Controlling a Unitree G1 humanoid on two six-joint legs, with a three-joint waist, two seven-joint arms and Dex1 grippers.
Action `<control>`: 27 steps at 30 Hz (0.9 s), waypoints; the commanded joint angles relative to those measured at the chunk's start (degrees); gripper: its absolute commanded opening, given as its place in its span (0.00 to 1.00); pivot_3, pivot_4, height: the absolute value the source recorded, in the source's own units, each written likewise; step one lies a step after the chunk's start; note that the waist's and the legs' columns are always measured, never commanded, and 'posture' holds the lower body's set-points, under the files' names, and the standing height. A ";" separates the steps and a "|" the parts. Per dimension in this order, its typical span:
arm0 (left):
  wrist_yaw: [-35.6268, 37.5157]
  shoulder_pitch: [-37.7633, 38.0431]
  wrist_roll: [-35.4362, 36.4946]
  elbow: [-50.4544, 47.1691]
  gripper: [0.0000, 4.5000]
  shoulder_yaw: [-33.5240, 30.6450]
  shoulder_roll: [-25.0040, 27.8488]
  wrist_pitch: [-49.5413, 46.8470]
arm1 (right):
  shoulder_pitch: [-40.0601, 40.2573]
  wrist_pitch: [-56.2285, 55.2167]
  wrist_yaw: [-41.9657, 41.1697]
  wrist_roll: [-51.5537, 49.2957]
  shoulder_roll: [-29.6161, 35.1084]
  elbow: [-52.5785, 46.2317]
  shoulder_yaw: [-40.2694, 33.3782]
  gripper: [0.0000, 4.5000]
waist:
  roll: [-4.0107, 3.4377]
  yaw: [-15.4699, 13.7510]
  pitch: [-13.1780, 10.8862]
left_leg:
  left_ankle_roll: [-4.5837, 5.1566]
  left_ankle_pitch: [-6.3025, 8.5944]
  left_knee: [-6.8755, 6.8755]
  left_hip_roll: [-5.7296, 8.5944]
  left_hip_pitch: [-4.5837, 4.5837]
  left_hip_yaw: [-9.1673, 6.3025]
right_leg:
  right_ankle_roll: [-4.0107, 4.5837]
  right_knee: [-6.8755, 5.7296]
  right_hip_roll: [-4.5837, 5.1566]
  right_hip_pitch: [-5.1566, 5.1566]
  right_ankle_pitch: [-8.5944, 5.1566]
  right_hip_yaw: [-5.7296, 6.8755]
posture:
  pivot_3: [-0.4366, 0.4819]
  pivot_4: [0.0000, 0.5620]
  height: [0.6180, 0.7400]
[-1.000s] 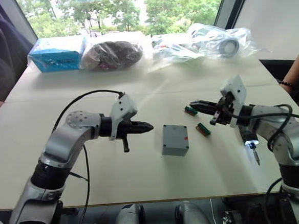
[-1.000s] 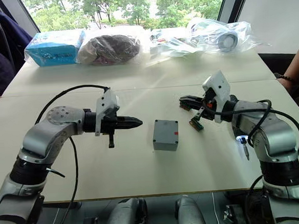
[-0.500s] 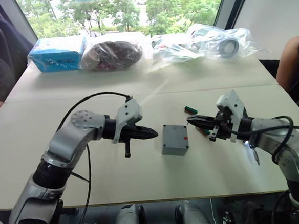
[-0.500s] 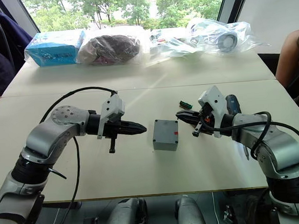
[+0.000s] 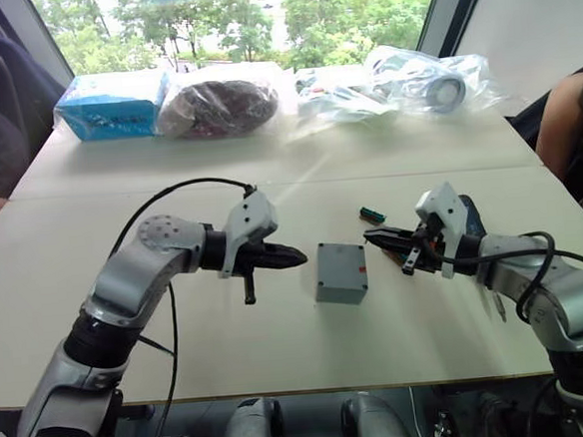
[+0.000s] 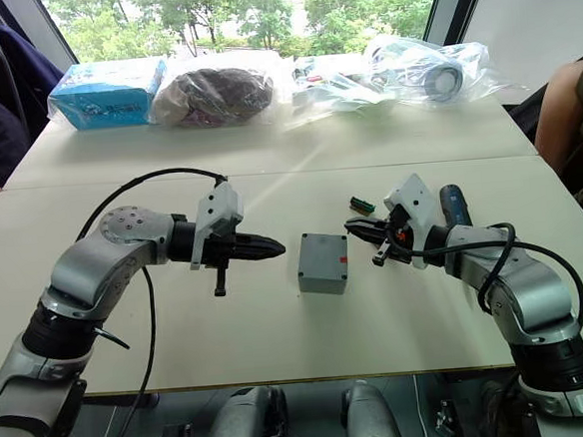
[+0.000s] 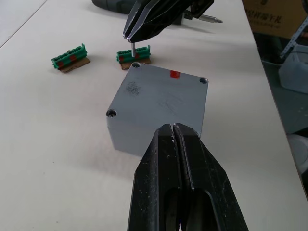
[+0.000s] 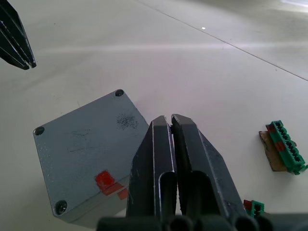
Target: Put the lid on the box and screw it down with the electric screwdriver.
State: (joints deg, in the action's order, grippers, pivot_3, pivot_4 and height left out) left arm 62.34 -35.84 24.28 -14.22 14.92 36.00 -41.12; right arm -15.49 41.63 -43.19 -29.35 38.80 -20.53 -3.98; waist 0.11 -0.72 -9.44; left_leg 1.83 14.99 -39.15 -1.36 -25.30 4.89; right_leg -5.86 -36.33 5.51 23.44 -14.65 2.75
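Left eye view: grey box [image 5: 340,272], square and matte, sits on the pale table [image 5: 179,326] between the two grippers. Left gripper [image 5: 296,259] just off one side, black fingers pressed together to a point. Right gripper [image 5: 372,237] just off the opposite side, fingers likewise together. Screwdriver [image 5: 469,218], dark and cylindrical, lies beyond the right gripper.

Left wrist view: box top is the lid [image 7: 161,94], flat, scuffed grey, a screw hole at each corner, a small red mark by the far edge. It lies just ahead of the closed fingertips. Two ribbed green connectors [image 7: 70,57] beyond it.

Right wrist view: fingers shut, tips just off the box's right corner, away from the red mark.
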 commanded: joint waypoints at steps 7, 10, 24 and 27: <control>-0.37 0.20 -0.22 0.09 0.00 -0.85 0.35 0.98 | -0.81 0.32 0.88 -1.25 -0.63 -2.10 -0.05 0.02 | 0.00 -0.01 0.00 | 0.00 0.00 0.00 0.00 0.00 0.00 | 0.00 0.00 0.00 0.00 0.00 0.00 | 0.48 0.27 1.00; -0.49 0.19 -0.20 0.06 0.00 -0.84 0.27 1.01 | -0.63 0.14 1.03 -0.97 -0.42 -2.07 0.27 0.02 | 0.00 -0.01 0.00 | 0.00 0.00 0.00 0.00 0.00 0.00 | 0.00 0.00 0.00 0.00 0.00 0.00 | 0.48 0.27 1.00; -0.99 0.18 -0.21 0.10 0.00 -0.89 0.19 1.25 | -0.43 -0.19 1.16 -0.19 -0.30 -1.18 0.78 0.02 | 0.00 -0.01 0.00 | 0.00 0.00 0.00 0.00 0.00 0.00 | 0.00 0.00 0.00 0.00 0.00 0.00 | 0.48 0.27 1.00; -1.13 0.29 -0.13 -0.17 0.00 -0.89 0.21 1.15 | 0.13 -0.09 0.90 -0.14 -0.03 -1.40 0.98 0.02 | 0.00 -0.01 0.00 | 0.00 0.00 0.00 0.00 0.00 0.00 | 0.00 0.00 0.00 0.00 0.00 0.00 | 0.48 0.27 1.00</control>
State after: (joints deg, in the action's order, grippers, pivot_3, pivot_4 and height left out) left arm 61.22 -35.60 24.22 -13.57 14.92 36.00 -40.86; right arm -15.51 42.18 -42.00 -29.51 38.35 -20.69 -2.72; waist 0.11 -0.73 -9.44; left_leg 1.83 14.99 -39.15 -1.36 -25.30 4.89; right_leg -5.86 -36.33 5.51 23.44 -14.65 2.76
